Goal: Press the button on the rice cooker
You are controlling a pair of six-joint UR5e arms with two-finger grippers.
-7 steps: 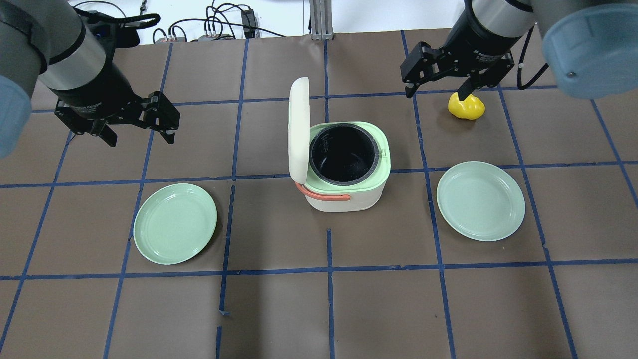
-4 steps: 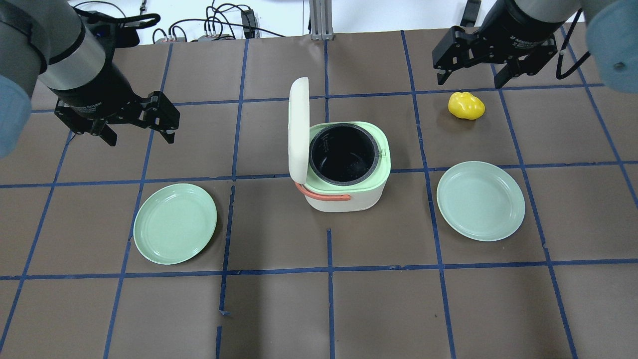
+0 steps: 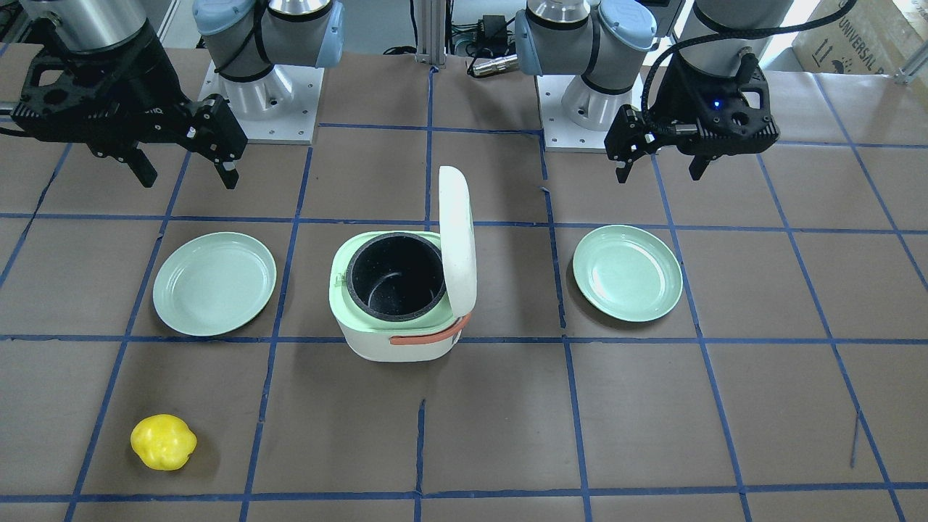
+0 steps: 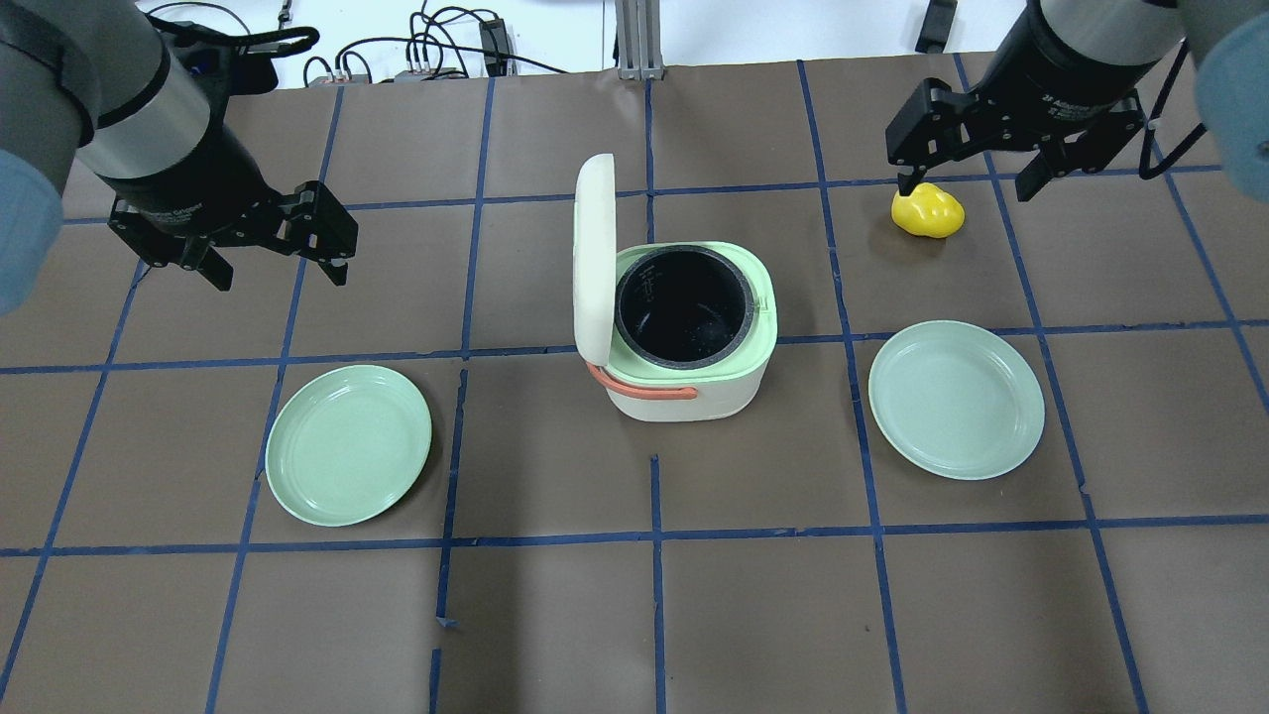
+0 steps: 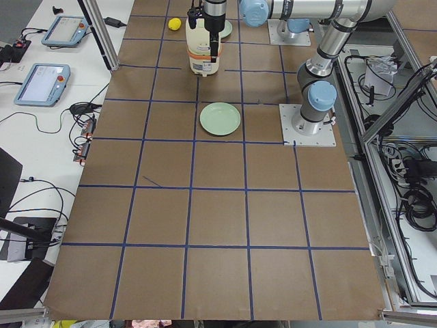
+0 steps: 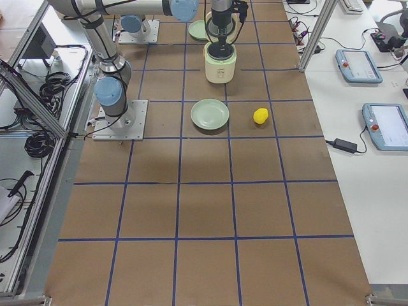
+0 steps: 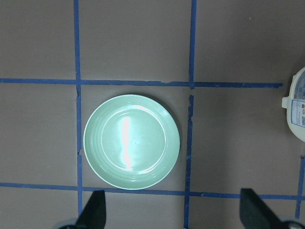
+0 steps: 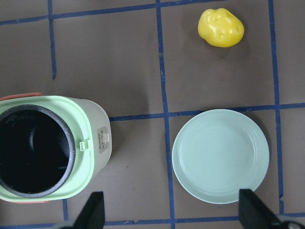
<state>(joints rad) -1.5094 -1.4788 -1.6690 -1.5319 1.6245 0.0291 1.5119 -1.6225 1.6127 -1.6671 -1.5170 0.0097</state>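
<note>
The rice cooker (image 4: 739,392) stands mid-table, white with a pale green rim and an orange-pink strap handle. Its lid (image 4: 594,263) stands open and upright, and the black inner pot (image 4: 682,307) looks empty. It also shows in the front view (image 3: 377,346). In the right wrist view the cooker (image 8: 93,117) has a small button panel (image 8: 103,138) on its side. My left gripper (image 4: 278,273) is open and empty, well left of the cooker. My right gripper (image 4: 967,186) is open and empty at the far right, high above the table.
Two pale green plates lie on the table, one at the front left (image 4: 347,444) and one to the right (image 4: 956,399) of the cooker. The left wrist view looks down on the left plate (image 7: 131,141). Blue tape lines grid the brown tabletop.
My right gripper has moved to the right and farther from the cooker, staying open. The left arm, cooker and plates have not moved.
</note>
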